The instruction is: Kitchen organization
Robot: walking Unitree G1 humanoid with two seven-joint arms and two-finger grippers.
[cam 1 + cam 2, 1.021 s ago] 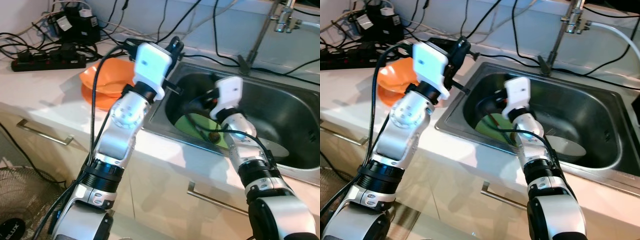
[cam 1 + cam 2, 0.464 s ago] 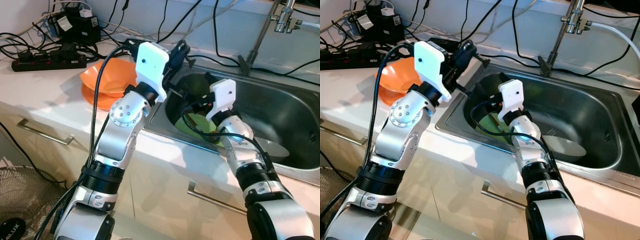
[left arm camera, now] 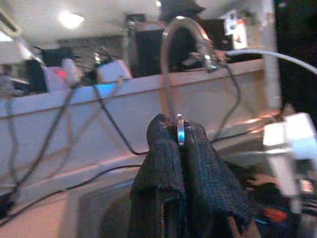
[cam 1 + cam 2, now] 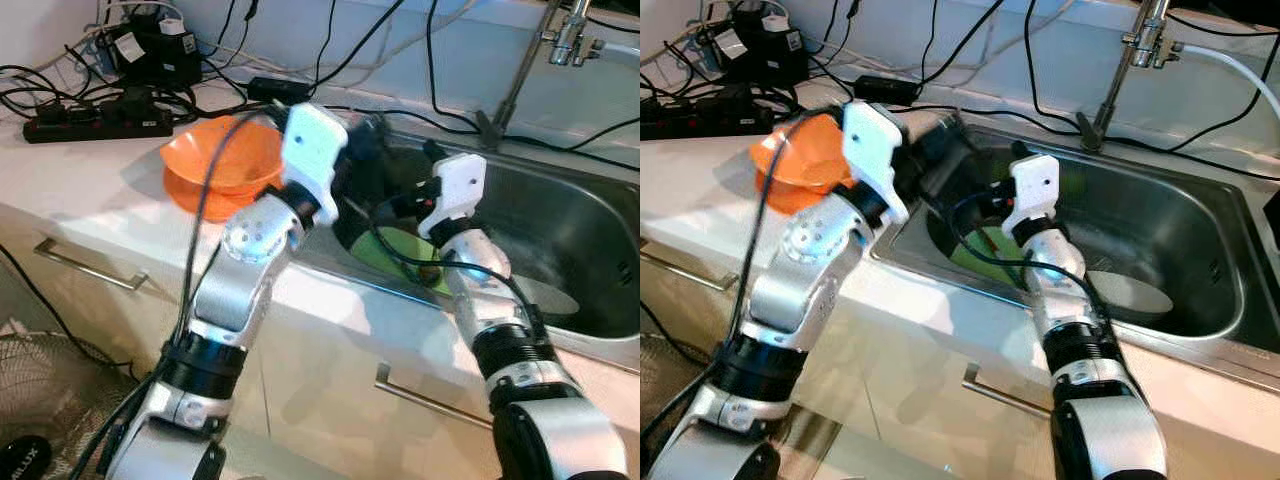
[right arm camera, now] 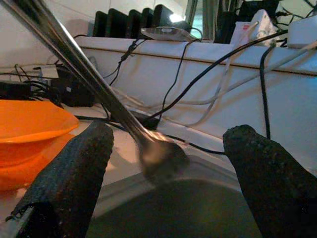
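Note:
My left gripper (image 4: 365, 150) hangs over the left rim of the steel sink (image 4: 590, 225), shut on a thin metal spoon (image 3: 180, 130) that shows edge-on between its fingers. The right gripper (image 4: 400, 205) is inside the sink's left part, open. In the right wrist view the spoon (image 5: 157, 154) slants down between the two wide-apart fingers (image 5: 74, 168), touching neither. Below the right gripper a green plate (image 4: 395, 248) lies on the sink floor. Two stacked orange bowls (image 4: 215, 165) sit on the counter left of the sink.
A grey round plate (image 4: 548, 296) lies in the sink's right part. The faucet (image 4: 520, 70) rises behind the sink. Power strips and tangled cables (image 4: 100, 110) crowd the back left of the counter. Drawer handles (image 4: 85, 265) run along the front, and a fan (image 4: 40, 400) stands on the floor.
My left gripper has swung right and down from the counter edge over the sink's rim, bringing the spoon close to the right gripper. The right arm has barely shifted.

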